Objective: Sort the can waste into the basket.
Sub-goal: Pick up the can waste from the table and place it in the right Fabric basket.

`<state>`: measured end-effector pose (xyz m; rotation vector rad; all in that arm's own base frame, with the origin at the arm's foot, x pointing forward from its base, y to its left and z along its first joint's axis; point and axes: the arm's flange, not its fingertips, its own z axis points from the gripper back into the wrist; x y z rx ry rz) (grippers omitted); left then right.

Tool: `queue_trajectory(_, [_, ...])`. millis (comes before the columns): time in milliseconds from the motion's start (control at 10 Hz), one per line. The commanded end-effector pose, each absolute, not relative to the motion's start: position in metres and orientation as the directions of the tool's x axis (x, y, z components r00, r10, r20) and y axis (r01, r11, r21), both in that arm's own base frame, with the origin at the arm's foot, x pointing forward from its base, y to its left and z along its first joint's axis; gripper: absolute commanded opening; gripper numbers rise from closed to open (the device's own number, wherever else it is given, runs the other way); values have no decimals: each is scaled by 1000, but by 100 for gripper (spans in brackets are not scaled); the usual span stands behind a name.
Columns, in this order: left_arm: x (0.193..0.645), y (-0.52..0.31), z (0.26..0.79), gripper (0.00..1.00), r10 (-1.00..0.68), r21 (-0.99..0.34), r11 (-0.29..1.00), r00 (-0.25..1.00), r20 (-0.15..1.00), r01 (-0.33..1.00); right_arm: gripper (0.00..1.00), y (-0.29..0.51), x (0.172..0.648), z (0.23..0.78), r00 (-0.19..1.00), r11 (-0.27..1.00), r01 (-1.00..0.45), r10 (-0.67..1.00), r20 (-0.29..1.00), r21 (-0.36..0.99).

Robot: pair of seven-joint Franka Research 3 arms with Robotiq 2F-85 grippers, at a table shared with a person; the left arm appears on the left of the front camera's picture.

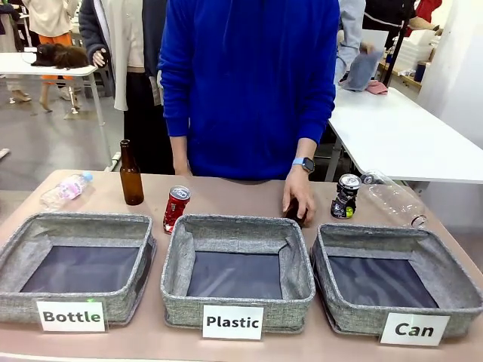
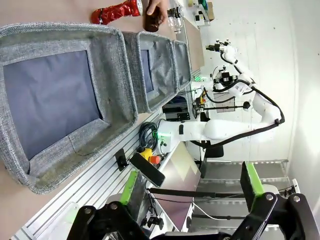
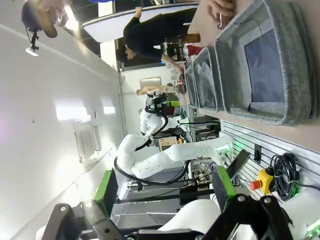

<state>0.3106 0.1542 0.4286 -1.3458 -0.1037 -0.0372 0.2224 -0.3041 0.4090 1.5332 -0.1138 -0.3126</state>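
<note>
Standing almost upright on the worktop [image 1: 241, 197], the red can [image 1: 176, 208] has its long axis near vertical, silver top up and tipped a little toward the picture's right. It sits just beyond the gap between the Bottle basket [image 1: 75, 220] and the Plastic basket [image 1: 234, 223]. The black can [image 1: 346, 197] also stands silver top up with a slight lean the same way, near the far rim of the Can basket [image 1: 377, 234] but outside it.

The left pincer [image 2: 192, 200] is spread wide, pinching nothing and touching nothing. The right pincer [image 3: 165, 200] is spread just as wide and bare.

Counted: two cans and three baskets. One brown bottle [image 1: 131, 175] stands upright, and a second brown bottle [image 1: 293, 214] lies under the person's hand [image 1: 299, 197]. One clear plastic bottle [image 1: 66, 188] lies at the left end, and a second clear plastic bottle [image 1: 396, 200] lies at the right.
</note>
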Motion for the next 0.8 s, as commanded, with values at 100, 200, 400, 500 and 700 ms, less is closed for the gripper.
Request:
queue_trajectory(100, [310,156,429,100,27,-972,210,993,114,106,100,-304,221,409,959,-5,112,-263,-109,994])
queue_trajectory(200, [310,156,429,100,27,-972,210,993,114,106,100,-304,223,409,955,7,129,-269,-122,992])
queue_trajectory(400, [310,156,429,100,27,-972,210,993,114,106,100,-304,223,409,956,8,129,-268,-122,992])
queue_trajectory(500, [311,154,429,100,33,-971,223,995,96,87,100,-304,223,409,956,8,129,-268,-122,992])
queue_trajectory(700, [338,86,473,100,-33,-886,370,957,289,280,100,-304,223,409,956,8,129,-268,-122,992])
